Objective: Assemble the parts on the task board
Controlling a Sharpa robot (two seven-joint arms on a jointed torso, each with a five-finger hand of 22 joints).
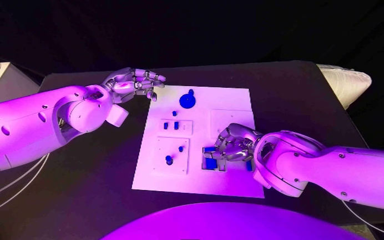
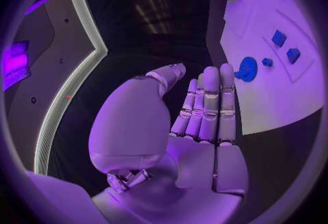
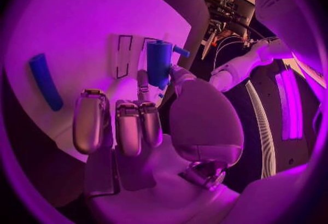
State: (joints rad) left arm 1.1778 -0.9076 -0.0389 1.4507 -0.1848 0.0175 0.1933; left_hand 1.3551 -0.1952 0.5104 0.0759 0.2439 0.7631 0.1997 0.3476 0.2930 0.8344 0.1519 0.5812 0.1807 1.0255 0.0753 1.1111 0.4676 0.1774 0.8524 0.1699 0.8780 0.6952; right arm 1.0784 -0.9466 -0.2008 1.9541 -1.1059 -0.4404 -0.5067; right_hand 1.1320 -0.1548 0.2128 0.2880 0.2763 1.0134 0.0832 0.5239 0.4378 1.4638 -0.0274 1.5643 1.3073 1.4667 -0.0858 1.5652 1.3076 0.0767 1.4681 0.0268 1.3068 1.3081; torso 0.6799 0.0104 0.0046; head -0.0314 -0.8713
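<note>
Table (image 1: 96, 206): black, with the white board (image 1: 228, 98) lying flat in the middle.
Board: a tall white plate; blue parts sit in its recesses, the nearest ones at the edge closest to the robot.
Left arm: comes in beside the board's far left corner, well apart from the near-edge parts.
Left hand (image 1: 134, 84): hovers off the board, holding nothing; in the left wrist view (image 2: 205, 112) its fingers lie straight and pressed side by side, palm bare.
Right hand (image 1: 235, 146): low over the board's near right area, much the nearer hand to the work.
Right fingers (image 3: 130, 125): curled forward, thumb and a fingertip pinching 1 blue peg.
Peg (image 3: 159, 63): a short blue cylinder, long axis roughly in line with the fingers, tip pointing away from the palm toward the board.
Slots (image 3: 124, 56): outlined recesses just beside and beyond the peg.
Loose part (image 3: 45, 82): a long blue bar lying flat, off to the finger side.
Round part (image 1: 187, 100): blue disc near the board's far end, closer to the left hand.
Next move, as judged: peg must tilt toward its slot.
</note>
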